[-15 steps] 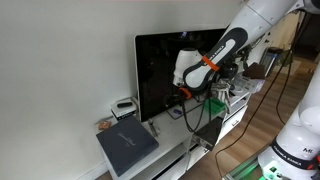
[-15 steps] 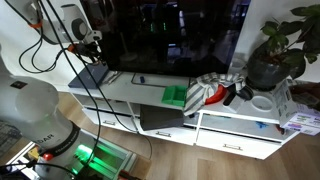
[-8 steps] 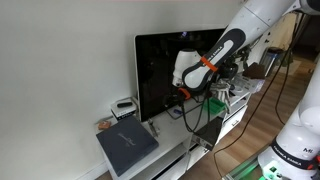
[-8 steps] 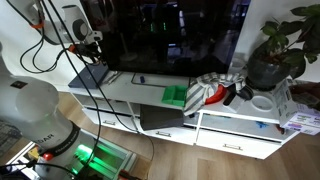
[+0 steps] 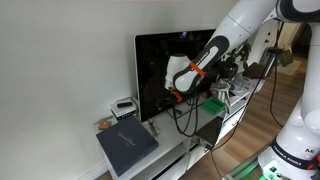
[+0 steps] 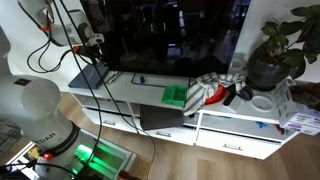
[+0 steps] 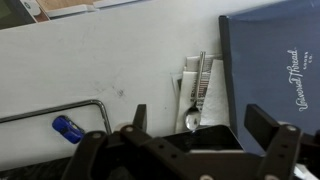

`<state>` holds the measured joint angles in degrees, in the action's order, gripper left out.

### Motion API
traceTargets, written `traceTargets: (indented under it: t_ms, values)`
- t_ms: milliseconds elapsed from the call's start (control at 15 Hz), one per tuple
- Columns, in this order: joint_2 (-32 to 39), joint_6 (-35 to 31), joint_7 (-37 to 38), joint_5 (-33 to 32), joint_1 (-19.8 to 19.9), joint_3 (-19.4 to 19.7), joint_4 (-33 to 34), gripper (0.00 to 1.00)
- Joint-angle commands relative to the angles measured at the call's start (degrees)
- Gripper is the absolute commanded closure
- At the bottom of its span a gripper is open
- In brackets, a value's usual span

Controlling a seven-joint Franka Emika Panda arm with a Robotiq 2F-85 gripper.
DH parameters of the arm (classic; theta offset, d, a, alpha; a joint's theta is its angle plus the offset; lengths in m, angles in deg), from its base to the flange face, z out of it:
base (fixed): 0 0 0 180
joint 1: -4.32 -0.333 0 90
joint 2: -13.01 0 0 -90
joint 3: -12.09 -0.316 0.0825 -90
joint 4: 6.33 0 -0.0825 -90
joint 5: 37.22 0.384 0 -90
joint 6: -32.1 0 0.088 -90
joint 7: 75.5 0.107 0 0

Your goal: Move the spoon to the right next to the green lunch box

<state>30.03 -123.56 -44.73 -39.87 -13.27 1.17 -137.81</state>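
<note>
In the wrist view a metal spoon (image 7: 197,92) lies on a white folded paper on the white shelf top, its bowl towards the camera. My gripper (image 7: 200,126) is open and empty, above the spoon, with one finger on each side of the bowl. In both exterior views the gripper (image 6: 90,42) (image 5: 173,94) hangs in front of the black TV, near its end by the dark box. The green lunch box (image 6: 176,95) (image 5: 213,104) lies flat further along the shelf. I cannot make out the spoon in the exterior views.
A dark blue box (image 7: 275,70) (image 6: 90,75) lies right beside the spoon. A small blue object (image 7: 68,129) and a grey metal TV foot (image 7: 60,110) lie on the other side. The TV (image 6: 170,35) stands close behind. A cloth, mugs and a potted plant (image 6: 275,50) crowd the far end.
The arm and gripper have shifted along the TV towards the dark box end of the shelf. The gripper stays open; nothing on the shelf has moved.
</note>
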Motion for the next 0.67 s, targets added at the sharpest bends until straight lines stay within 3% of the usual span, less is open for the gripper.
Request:
traceTargets:
  t_ms: [0, 267, 600]
  values:
    - [6.8, 2.1, 2.7, -1.3, -4.3, 3.2, 6.4, 0.00]
    - [12.2, 1.5, 7.0, -2.2, -9.6, 7.4, 10.1, 0.00]
    - [16.9, -4.6, 17.9, -9.5, -19.4, 15.8, 11.3, 0.00]
